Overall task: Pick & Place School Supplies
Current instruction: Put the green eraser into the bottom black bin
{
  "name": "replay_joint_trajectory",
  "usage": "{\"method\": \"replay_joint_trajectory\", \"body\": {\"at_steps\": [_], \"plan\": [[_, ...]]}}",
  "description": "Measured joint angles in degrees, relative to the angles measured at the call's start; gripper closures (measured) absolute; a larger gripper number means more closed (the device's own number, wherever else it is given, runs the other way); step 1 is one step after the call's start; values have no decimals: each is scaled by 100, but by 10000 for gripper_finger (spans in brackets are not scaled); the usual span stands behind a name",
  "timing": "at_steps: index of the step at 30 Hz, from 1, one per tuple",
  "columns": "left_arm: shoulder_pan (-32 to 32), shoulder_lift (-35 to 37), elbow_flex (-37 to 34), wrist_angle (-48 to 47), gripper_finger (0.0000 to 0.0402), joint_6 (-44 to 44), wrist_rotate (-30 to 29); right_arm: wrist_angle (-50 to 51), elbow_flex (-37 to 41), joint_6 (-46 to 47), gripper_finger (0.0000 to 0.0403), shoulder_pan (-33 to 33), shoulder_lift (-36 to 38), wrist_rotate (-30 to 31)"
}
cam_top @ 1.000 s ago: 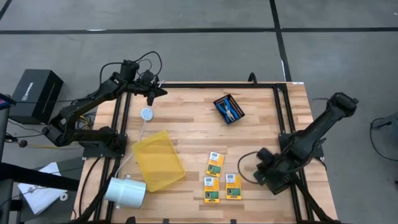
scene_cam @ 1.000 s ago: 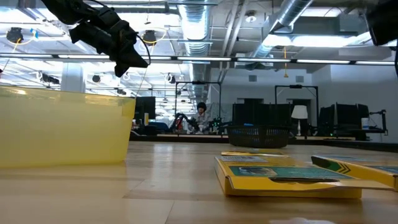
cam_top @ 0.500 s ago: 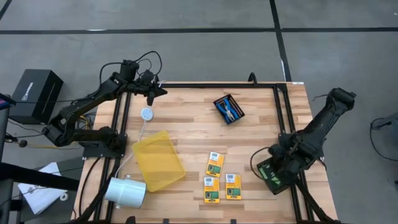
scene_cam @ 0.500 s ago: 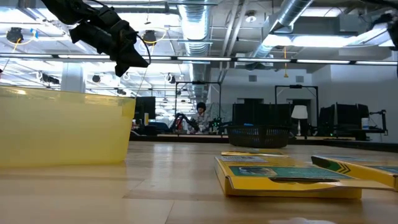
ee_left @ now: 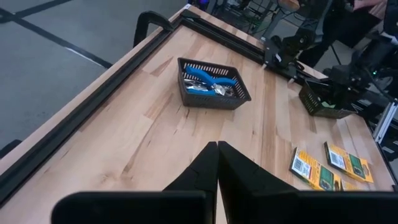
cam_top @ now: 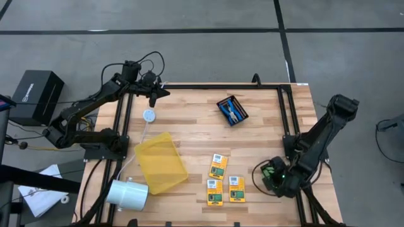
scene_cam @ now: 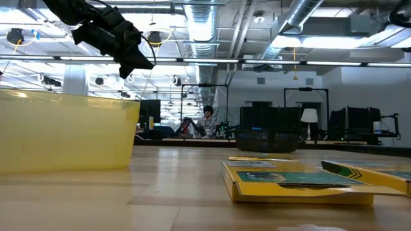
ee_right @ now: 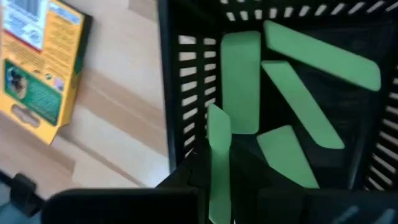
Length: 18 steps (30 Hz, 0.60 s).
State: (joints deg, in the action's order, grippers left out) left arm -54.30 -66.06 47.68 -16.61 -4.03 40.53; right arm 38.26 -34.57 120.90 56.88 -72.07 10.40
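— Green sticks lie in a black mesh tray at the table's right edge; right gripper pinches one.
— Left gripper? Pressed together, above the far-left corner.

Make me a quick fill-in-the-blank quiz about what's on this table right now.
1. The number of yellow crayon boxes lying on the wood is ___.
2. The sticks in the black mesh tray by the right gripper are coloured ___.
3. The blue-handled scissors lie in a black mesh ___.

Missing words: three; green; tray
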Motion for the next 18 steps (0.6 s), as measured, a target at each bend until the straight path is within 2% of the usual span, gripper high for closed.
{"method": "replay_joint_trajectory", "body": {"at_steps": [3,13,18], "plan": [[0,0,0,17,400,-6,0,-45,0,53,360,0,-45,0],[0,0,0,215,358,120,2,-81,-2,-8,169,-37,344,-3],[0,0,0,1004,331,746,180,-106,-7,-89,132,-37,936,14]]}}
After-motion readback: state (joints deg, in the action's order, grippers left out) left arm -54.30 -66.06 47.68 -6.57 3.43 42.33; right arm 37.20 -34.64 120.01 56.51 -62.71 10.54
